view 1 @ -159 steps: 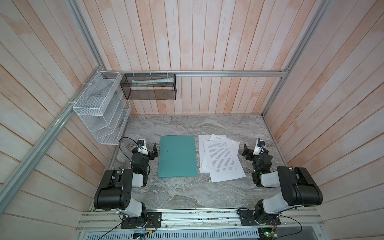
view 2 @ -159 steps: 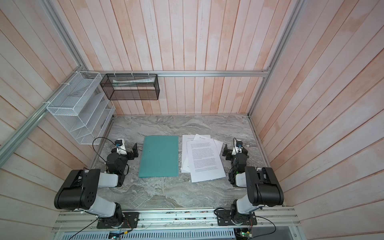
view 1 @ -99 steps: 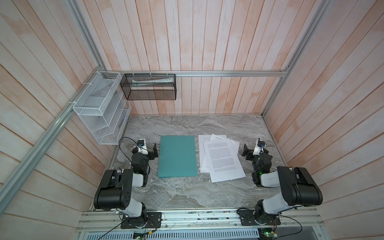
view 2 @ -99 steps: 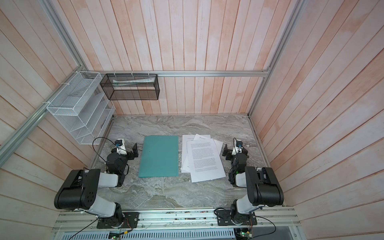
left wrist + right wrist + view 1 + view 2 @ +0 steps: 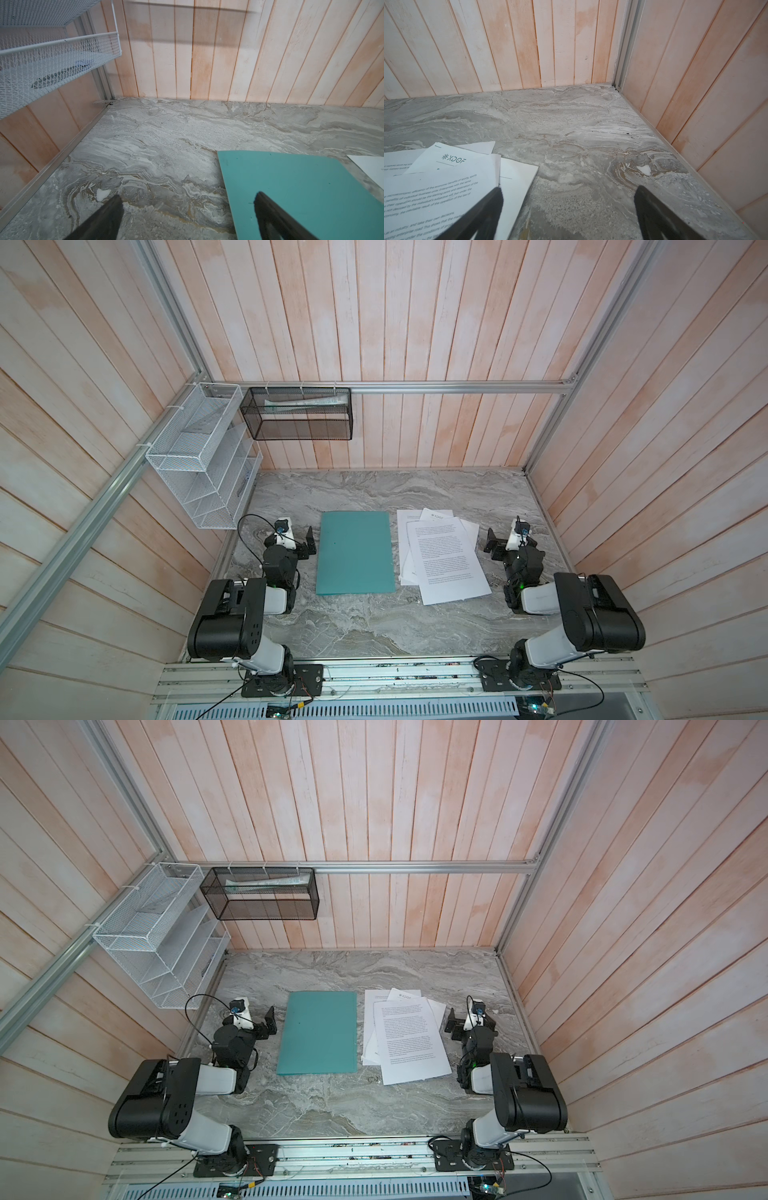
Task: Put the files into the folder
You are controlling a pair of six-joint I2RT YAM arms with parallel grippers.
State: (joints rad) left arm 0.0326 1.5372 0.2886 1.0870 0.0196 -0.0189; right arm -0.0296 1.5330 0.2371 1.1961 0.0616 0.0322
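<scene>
1. The walls point(image 5: 395, 323) were vertical wooden planks, pale with pinkish-orange staining, framed by aluminium rails.
2. The table point(image 5: 374, 626) was a flat slab with a grey, veined marble pattern, matte and slightly rough in the wrist views.
3. A white wire-mesh rack point(image 5: 199, 464) with slanted tiers hung on the left wall; beside it a black mesh basket point(image 5: 299, 414), box-shaped, hung from the back rail with rolled whitish paper inside.
4. The folder point(image 5: 355, 552), a flat, smooth teal rectangle, lay closed on the table left of centre, its long axis running from the robot's side toward the back wall.
5. The files point(image 5: 442, 558), white sheets printed with black text, lay fanned in a loose overlapping pile just right of the folder, apart from it; the top sheet was skewed slightly, long axis roughly parallel to the folder's.
6. The left arm sat folded low at the table's left edge, its left gripper point(image 5: 309, 542) just beside the folder's left edge, jaws spread wide and holding nothing.
7. The right arm mirrored it, the right gripper point(image 5: 492, 543) just beside the files, jaws likewise spread, one finger point(image 5: 483, 214) above the bare table just right of the pile.
</scene>
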